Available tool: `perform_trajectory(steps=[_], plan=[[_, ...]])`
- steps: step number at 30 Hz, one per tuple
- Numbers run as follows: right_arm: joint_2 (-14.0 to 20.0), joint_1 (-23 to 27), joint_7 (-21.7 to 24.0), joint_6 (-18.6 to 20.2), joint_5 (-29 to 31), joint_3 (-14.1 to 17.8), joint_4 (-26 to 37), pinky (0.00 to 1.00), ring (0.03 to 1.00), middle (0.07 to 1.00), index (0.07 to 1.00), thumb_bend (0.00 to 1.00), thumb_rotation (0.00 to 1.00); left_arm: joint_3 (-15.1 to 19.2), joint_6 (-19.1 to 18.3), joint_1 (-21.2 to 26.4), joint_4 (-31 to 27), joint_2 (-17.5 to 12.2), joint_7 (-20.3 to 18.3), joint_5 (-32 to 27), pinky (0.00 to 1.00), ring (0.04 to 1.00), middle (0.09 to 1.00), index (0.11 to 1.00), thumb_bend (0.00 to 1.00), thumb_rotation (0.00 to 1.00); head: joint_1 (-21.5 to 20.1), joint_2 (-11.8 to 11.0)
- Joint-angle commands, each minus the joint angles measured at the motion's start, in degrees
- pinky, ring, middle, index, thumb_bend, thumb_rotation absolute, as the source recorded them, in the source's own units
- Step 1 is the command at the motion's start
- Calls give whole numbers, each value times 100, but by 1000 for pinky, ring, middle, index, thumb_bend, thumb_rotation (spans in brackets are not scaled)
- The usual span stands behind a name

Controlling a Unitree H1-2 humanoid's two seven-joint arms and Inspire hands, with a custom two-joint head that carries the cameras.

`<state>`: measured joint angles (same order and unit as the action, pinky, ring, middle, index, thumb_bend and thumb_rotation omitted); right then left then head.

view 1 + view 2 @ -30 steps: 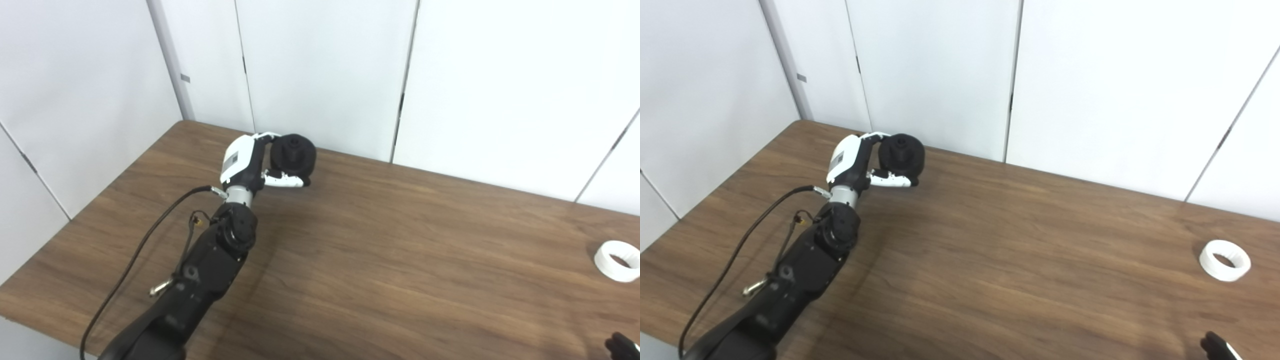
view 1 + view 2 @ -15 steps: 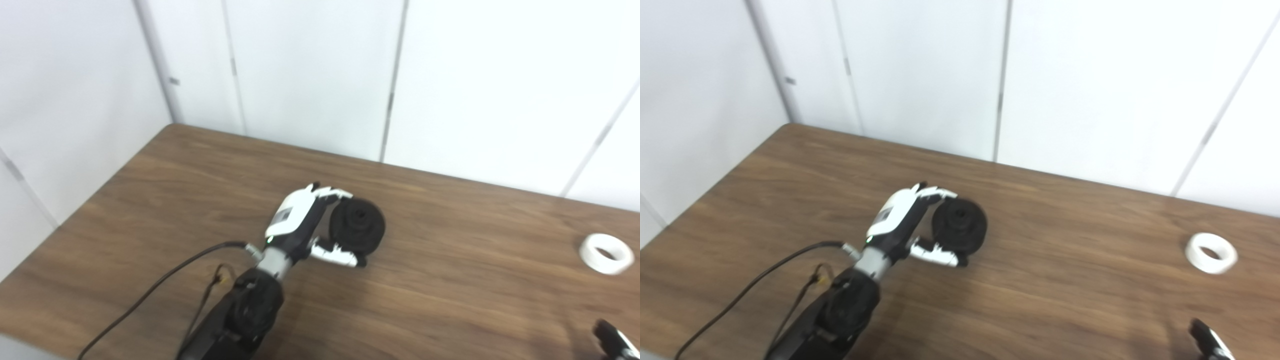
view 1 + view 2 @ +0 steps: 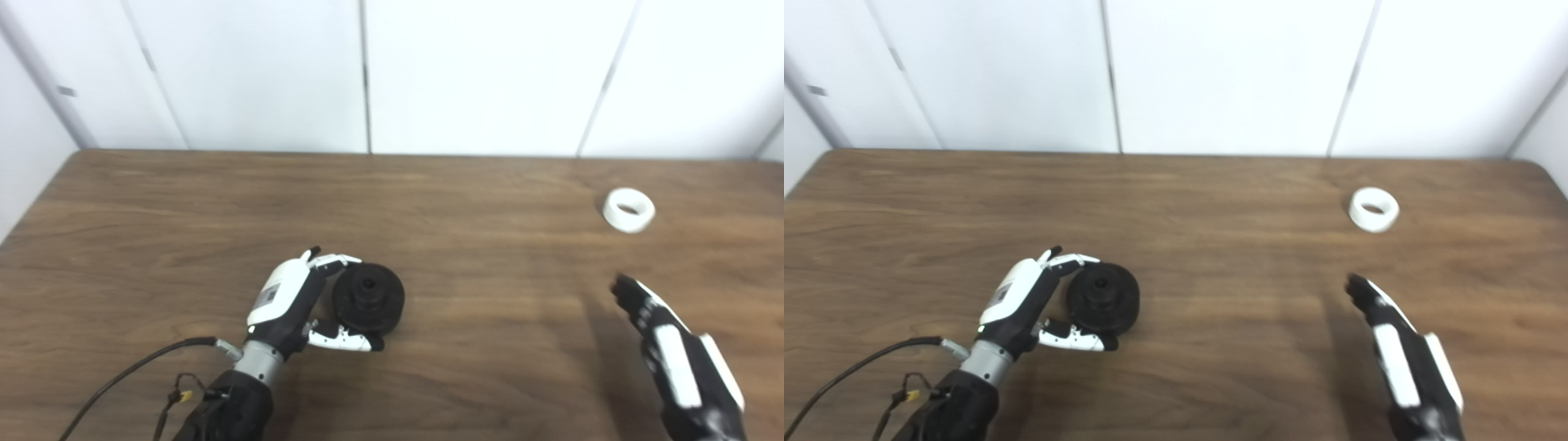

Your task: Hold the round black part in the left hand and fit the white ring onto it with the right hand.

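A brown wooden table (image 3: 465,343) fills the lower part of both views, with white wall panels (image 3: 478,73) behind it. The left eye view cuts off the table's far right corner; the right eye view shows that corner rounded, and also shows the far left corner.

The left arm (image 3: 233,404) comes in at the bottom left, dark, with a cable (image 3: 122,373) trailing off the lower left edge. Much of the arm is cut off by the frame.

The right hand (image 3: 1402,355) rises from the bottom right, blurred, seen from its back. It holds nothing and its fingers reach forward, but whether they are spread or together cannot be told. Its wrist is cut off by the bottom edge.

The left hand (image 3: 294,303) holds the black part (image 3: 369,299), fingers curled over its top and thumb under its lower edge. The part stands on edge, its round face with a centre hole turned toward the cameras. Its back side is hidden, and whether it touches the table cannot be told.

The ring (image 3: 628,209) lies flat on the table at the far right, well apart from both hands, beyond the right hand.
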<state>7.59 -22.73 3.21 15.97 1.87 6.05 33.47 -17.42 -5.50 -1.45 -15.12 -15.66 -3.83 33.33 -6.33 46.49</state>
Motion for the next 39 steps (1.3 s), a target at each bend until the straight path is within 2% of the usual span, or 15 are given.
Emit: perform_trajectory(steps=[1, 13, 19, 24, 27, 34, 39], plan=[[-153, 101, -103, -21, -94, -53, 270, 1000, 933, 882, 860, 672, 926, 11, 248, 62, -262, 36, 44, 56, 1000, 867, 773, 486, 517, 61, -91, 89], [-133, 190, -221, 233, -162, -201, 426, 1000, 924, 881, 858, 664, 941, -133, 121, -337, -233, 509, -129, 321, 1000, 871, 774, 486, 517, 59, -84, 350], [-130, 186, -237, 306, -131, -212, 516, 1000, 918, 877, 855, 667, 949, -334, 343, -395, -60, 689, -91, 462, 1000, 873, 778, 486, 517, 62, -75, 399], [-129, 180, -245, 355, -81, -201, 578, 1000, 920, 879, 853, 668, 941, -487, 345, -435, -14, 752, -101, 634, 1000, 862, 778, 487, 517, 64, -107, 475], [-138, 188, -253, 384, -95, -211, 606, 1000, 918, 877, 851, 672, 937, -526, 331, -492, 8, 794, -184, 477, 1000, 869, 782, 487, 517, 63, -127, 515], [-171, 202, -280, 533, -96, -236, 709, 1000, 915, 875, 853, 689, 929, -707, 340, -707, 62, 693, -314, 502, 1000, 906, 808, 486, 517, 61, -186, 574], [-170, 233, -320, 554, -143, -259, 721, 1000, 909, 870, 849, 681, 939, -731, 470, -787, 167, 647, -236, 528, 1000, 916, 806, 486, 517, 59, -272, 595]])
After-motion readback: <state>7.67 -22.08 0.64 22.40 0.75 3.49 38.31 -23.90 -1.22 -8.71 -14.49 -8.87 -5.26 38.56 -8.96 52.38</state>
